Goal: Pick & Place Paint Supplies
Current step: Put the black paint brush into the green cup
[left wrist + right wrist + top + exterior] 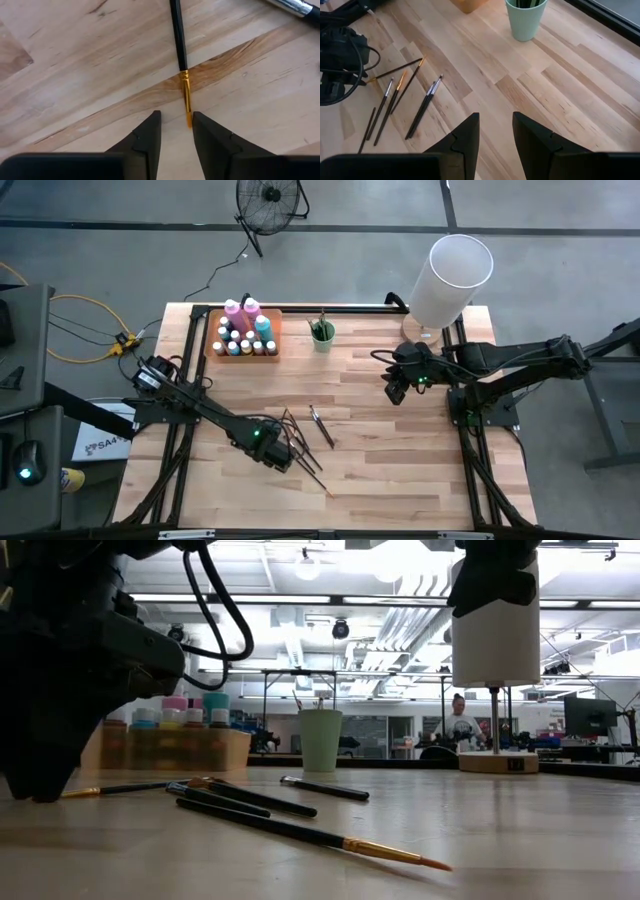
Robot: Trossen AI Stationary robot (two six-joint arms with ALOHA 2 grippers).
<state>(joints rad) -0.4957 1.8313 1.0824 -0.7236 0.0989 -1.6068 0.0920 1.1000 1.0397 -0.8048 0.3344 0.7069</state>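
Down at the near-left of the table, the left claw sits low over the wood among the scattered brushes. From its wrist camera, the fingers stand a narrow gap apart with nothing between them, and the gold ferrule of one dark-handled brush points straight at that gap, its tip just reaching the finger ends. That brush lies flat on the boards; whether the fingers touch it, I cannot tell.

Moving right, more brushes fan out flat around the claw, and a pair of brushes lies side by side a little farther toward the centre. In the low view the nearest brush shows an orange tip and lies closest to the front edge.

Back at the far-left corner sits the orange tray, packed with small paint bottles with pale caps and taller pink bottles behind them. Just beside it to the right stands the green cup, with some dark stems poking out of it.

Over on the right, the right claw hangs above bare wood, well apart from the brushes, fingers parted narrowly and holding nothing. Behind it, a white cylinder stands at the far-right corner.
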